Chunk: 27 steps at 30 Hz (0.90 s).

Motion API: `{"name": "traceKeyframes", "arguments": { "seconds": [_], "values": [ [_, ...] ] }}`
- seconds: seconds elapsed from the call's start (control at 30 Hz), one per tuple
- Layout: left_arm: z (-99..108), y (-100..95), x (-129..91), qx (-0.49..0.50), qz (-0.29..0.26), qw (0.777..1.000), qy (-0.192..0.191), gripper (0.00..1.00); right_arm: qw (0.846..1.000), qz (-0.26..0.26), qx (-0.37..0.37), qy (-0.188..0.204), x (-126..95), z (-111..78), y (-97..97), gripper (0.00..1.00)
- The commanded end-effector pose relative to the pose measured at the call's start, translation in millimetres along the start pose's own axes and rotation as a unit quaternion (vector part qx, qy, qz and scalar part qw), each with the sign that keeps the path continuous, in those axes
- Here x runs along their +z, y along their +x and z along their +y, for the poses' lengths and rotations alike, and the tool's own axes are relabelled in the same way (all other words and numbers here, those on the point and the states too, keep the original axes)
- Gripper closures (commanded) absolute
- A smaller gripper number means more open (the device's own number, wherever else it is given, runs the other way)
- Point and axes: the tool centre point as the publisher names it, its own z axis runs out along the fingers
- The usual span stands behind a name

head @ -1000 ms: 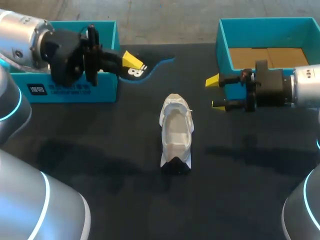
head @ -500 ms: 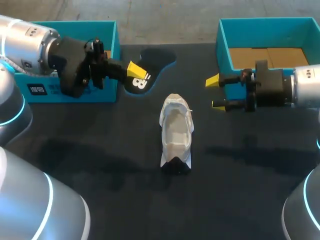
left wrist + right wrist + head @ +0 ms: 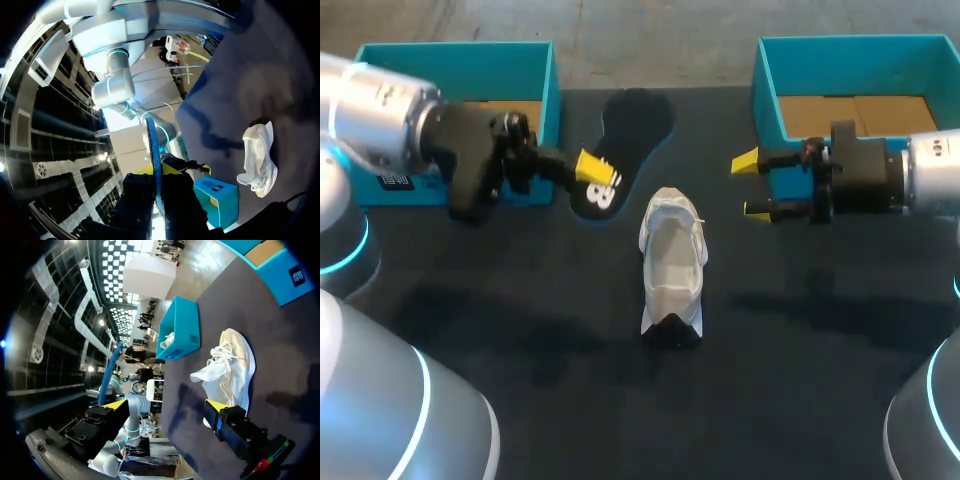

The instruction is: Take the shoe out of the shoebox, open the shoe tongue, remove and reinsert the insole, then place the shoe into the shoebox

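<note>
The black desk (image 3: 800, 380) carries two teal boxes, the left box (image 3: 455, 58) at its far left and the right box (image 3: 850, 48) at its far right. The white shoe (image 3: 672, 265) stands on its sole on the desk between them, outside both. The black insole (image 3: 630, 125) is out of the shoe, beside the left box, and the left end effector (image 3: 595, 172) clamps one end of it. The right end effector (image 3: 751, 186) is spread wide and holds nothing, just beside the right box.

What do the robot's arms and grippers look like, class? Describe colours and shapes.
The left arm and right arm are smooth silver cylinders with glowing cyan rings. The left gripper and right gripper have boxy black bodies; their jaws end in yellow wedge tips.
</note>
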Motion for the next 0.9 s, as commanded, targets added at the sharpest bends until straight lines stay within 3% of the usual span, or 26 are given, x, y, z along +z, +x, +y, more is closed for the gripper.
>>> {"name": "traceKeyframes", "arguments": {
  "seconds": [0.03,0.27,0.5,0.9],
  "values": [
    [-18.6,17.7,0.5,0.021,-0.006,0.999,-0.043,1.00,1.000,-0.001,0.000,-0.001,1.5,-0.3,0.1,0.00],
    [-16.2,32.8,-0.6,0.079,-0.034,0.994,-0.067,1.00,1.000,-0.001,0.000,-0.001,1.5,-0.3,0.1,0.00],
    [-13.3,45.1,3.5,0.139,-0.011,0.988,-0.064,1.00,1.000,-0.001,0.000,-0.001,1.5,-0.3,0.1,0.00],
    [1.2,64.0,8.6,0.129,-0.026,0.989,-0.063,1.00,1.000,-0.001,0.000,-0.001,1.5,-0.3,0.1,0.00]
  ]
}}
